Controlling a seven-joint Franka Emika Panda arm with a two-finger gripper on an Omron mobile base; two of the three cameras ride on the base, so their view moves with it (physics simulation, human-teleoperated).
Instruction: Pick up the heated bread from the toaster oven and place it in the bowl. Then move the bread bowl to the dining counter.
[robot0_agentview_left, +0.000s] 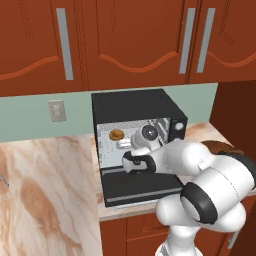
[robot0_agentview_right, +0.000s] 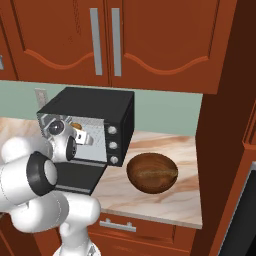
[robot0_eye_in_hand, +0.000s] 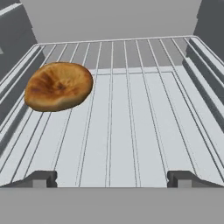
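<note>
Inside, the robot's gripper (robot0_eye_in_hand: 112, 178) stands wide and empty, reaching into the black boxy toaster oven (robot0_agentview_left: 136, 107) with its door dropped open. On the pale wire rack (robot0_eye_in_hand: 131, 113) ahead, the small round golden-brown bread (robot0_eye_in_hand: 58, 85) lies to the left, well off the gripper's line. Closing from here would likely miss it. The wide dark-brown wooden bowl (robot0_agentview_right: 152, 172) waits on the marble tabletop (robot0_agentview_right: 172, 200), right of the oven.

No text, label, brand, number or sign can be read on anything here.
</note>
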